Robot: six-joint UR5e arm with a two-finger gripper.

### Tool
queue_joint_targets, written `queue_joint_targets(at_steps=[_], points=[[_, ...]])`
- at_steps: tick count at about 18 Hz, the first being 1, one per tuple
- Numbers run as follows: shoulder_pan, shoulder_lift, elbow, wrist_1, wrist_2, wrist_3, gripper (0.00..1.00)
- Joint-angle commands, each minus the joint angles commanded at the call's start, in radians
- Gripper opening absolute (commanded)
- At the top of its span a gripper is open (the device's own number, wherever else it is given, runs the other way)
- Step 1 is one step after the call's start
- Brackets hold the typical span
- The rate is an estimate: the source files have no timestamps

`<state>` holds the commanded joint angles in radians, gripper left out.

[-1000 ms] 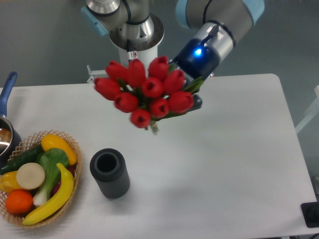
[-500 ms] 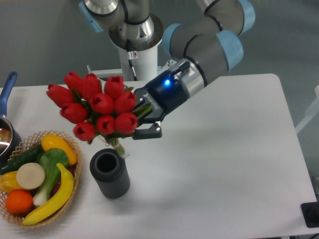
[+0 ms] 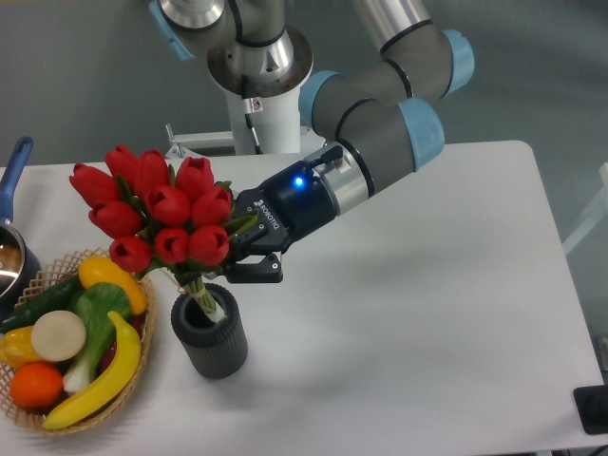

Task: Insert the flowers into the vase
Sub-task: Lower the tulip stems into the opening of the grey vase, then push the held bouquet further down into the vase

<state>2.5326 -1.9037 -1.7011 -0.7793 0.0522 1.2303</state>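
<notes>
The flowers (image 3: 157, 214), a bunch of glossy red tulip buds with green stems, are held tilted to the left above the vase. Their stem ends hang above the mouth of the vase (image 3: 209, 331), a short dark ribbed cylinder standing upright on the white table. My gripper (image 3: 249, 249) is shut on the flowers' stems just right of the buds, above and to the right of the vase. Its fingers are partly hidden by the leaves.
A wicker basket (image 3: 142, 285) of toy fruit and vegetables stands just left of the vase, close under the buds. A blue-handled metal pot (image 3: 13, 190) is at the left edge. The robot base (image 3: 258, 66) stands behind the table.
The gripper with the flowers has moved left and down. The stem ends, which were beside the vase's rim, are now above its mouth.
</notes>
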Motion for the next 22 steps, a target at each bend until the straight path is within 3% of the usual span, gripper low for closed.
queue_joint_targets(at_steps=[6, 22], points=[[0.003, 0.003, -0.038, 0.000, -0.022, 0.000, 0.22], [-0.003, -0.025, -0.066, 0.002, -0.022, 0.002, 0.22]])
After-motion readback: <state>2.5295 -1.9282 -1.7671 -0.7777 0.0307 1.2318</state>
